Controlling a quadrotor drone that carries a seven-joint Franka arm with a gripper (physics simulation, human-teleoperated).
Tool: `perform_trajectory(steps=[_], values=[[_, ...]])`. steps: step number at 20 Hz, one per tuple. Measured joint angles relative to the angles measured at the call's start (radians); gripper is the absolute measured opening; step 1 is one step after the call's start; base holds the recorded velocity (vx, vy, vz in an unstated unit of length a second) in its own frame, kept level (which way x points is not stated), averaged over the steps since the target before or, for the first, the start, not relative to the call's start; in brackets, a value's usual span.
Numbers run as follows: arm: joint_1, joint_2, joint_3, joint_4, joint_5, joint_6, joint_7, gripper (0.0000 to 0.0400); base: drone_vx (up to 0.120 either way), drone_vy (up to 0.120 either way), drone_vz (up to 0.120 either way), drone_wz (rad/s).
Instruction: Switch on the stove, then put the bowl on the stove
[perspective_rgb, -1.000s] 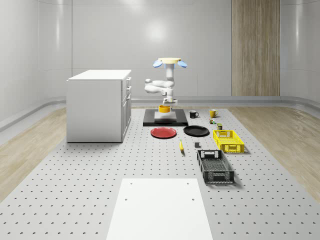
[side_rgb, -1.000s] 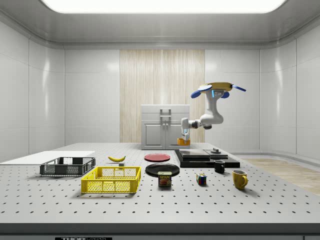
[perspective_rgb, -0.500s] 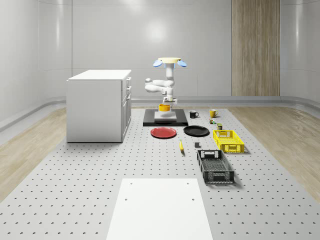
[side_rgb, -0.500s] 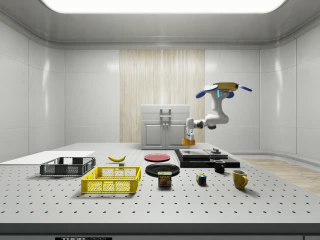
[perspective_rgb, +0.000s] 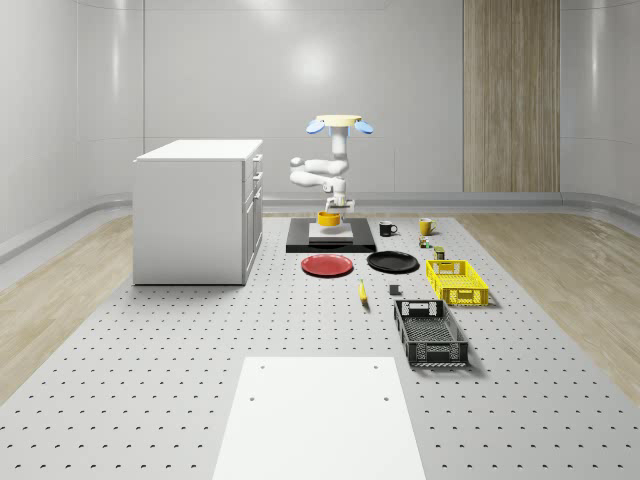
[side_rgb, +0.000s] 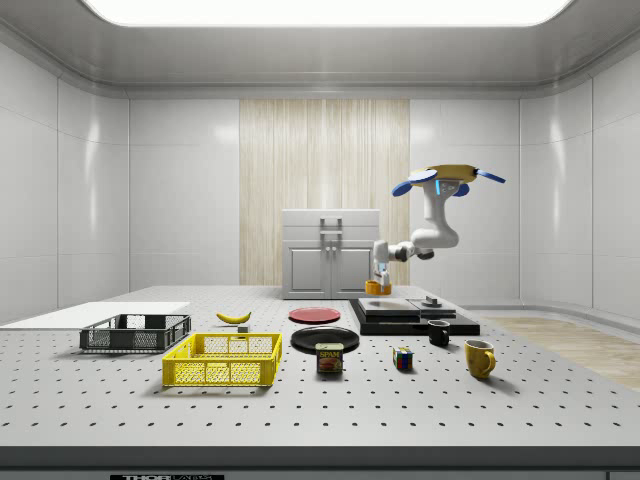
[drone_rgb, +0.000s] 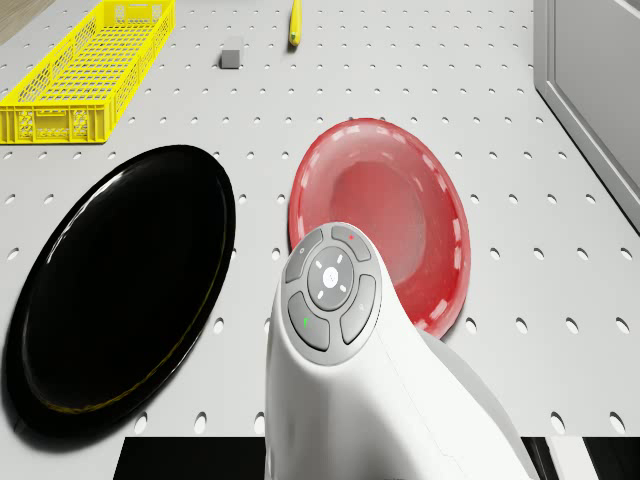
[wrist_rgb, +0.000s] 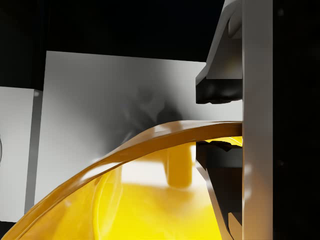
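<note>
- Wrist view: the gripper (wrist_rgb: 220, 120) is pinching the rim of the yellow bowl (wrist_rgb: 150, 200), one finger (wrist_rgb: 217, 85) outside the wall and one inside.
- Whole-scene view: the drone (perspective_rgb: 339, 124) is hovering above the stove (perspective_rgb: 330, 240); the yellow bowl is sitting low over the stove's pale plate, contact uncertain.
- Handling, judged: the yellow bowl is appearing rigid, light and glossy, so possibly slippery; the thin rim is offering the natural hold.

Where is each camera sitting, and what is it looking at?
Whole-scene view: high, looking down the table; drone hovers above the stove.
Side view: beside the table; drone, arm, bowl.
Drone view: on the drone, looking down; arm, red plate.
Wrist view: along the claw gripping the bowl's rim.
Whole-scene and drone views share the red plate.
</note>
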Motion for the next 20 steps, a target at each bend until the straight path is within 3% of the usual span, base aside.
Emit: perform_trajectory(steps=[10,12,14,17,20], values=[[-0.013,0.023,-0.112,0.038,-0.111,0.026,-0.007,0.0108,0.000,0.000,0.000,0.000],[-0.014,0.028,-0.125,0.044,-0.125,0.027,0.009,0.0223,0.000,0.000,0.000,0.000],[-0.013,0.032,-0.128,0.045,-0.130,0.024,0.026,0.0292,0.000,0.000,0.000,0.000],[-0.006,0.036,-0.110,0.036,-0.114,0.011,0.042,0.0349,0.000,0.000,0.000,0.000],[0.002,0.038,-0.080,0.023,-0.086,-0.005,0.052,0.0376,0.000,0.000,0.000,0.000]])
